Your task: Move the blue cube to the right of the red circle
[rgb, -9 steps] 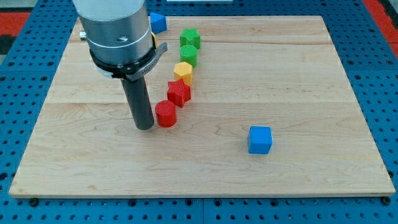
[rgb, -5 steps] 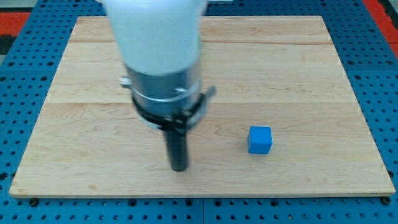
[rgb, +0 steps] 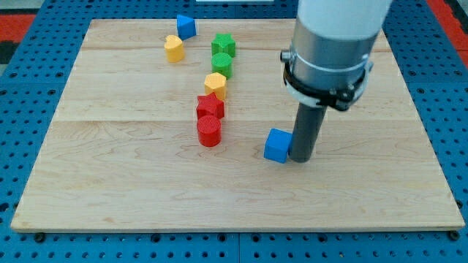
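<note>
The blue cube (rgb: 277, 145) lies on the wooden board, right of centre. My tip (rgb: 300, 157) stands against the cube's right side, touching it. The red circle (rgb: 208, 131), a short red cylinder, stands to the cube's left with a gap of about one and a half block widths between them. The arm's grey body rises above the tip toward the view's top right.
A red star (rgb: 210, 107), a yellow hexagon (rgb: 216, 84), a green cylinder (rgb: 221, 66) and a green star (rgb: 223, 46) run in a line up from the red circle. A yellow block (rgb: 173, 48) and a blue triangle (rgb: 186, 27) sit at the top left.
My tip swung from left of the red circle, past the board's bottom, to the blue cube's right side. The cube has slid left and up toward the red circle.
</note>
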`<state>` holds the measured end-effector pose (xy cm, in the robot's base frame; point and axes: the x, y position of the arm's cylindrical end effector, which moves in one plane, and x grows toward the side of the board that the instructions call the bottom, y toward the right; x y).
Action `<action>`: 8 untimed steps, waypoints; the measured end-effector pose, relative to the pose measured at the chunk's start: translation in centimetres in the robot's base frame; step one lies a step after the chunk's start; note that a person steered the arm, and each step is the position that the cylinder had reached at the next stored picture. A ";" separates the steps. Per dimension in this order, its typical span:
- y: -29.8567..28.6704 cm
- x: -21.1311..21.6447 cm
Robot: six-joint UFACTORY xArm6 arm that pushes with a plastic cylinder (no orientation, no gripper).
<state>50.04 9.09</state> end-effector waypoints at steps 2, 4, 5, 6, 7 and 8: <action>1.5 1.9; -1.8 0.6; -1.8 -1.7; -2.0 0.1; -3.5 2.2; -1.8 2.3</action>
<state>52.38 7.26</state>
